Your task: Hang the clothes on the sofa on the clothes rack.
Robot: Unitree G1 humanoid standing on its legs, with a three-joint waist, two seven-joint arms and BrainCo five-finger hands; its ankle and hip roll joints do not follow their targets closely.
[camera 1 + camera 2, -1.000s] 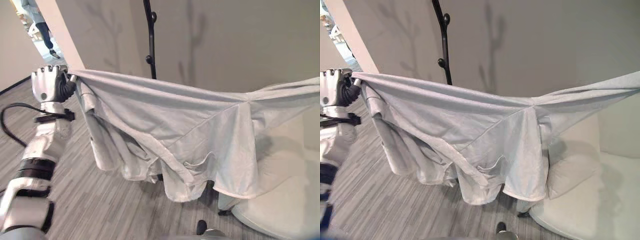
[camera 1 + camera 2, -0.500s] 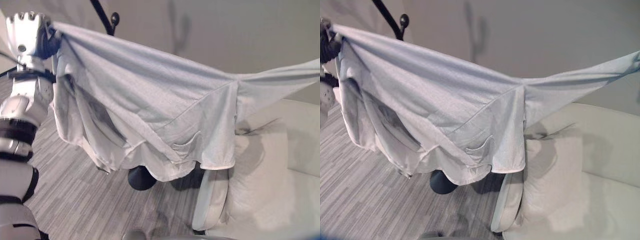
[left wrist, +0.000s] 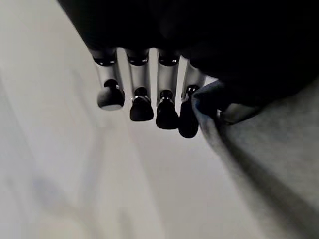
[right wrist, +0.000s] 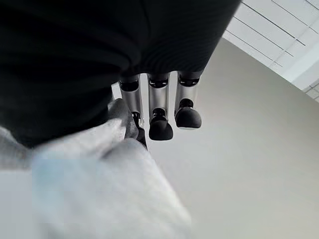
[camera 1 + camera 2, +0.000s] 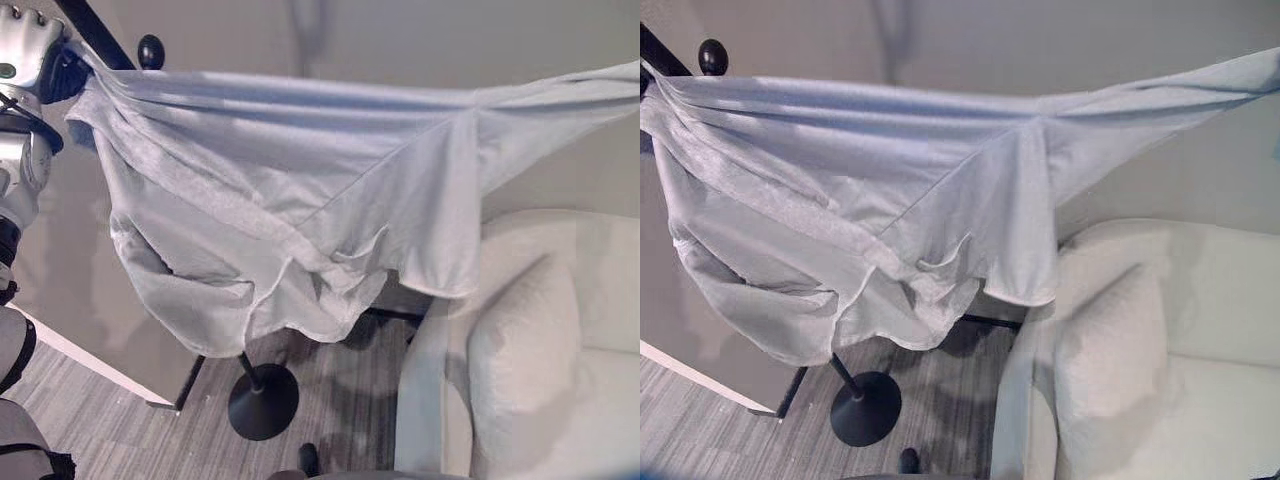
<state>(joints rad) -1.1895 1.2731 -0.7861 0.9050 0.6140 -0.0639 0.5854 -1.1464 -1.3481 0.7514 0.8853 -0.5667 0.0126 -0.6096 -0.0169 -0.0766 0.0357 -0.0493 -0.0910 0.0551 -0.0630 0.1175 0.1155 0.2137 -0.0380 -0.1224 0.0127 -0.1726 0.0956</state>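
Since 1 second ago our view has swung toward the sofa, and the rack base now shows under the shirt. We hold it stretched in the air between both hands: left hand clamped on 1 end, right hand pinching the other.

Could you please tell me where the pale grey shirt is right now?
The pale grey shirt hangs stretched between both robot hands, the left robot hand beside the black clothes rack, above the white sofa.
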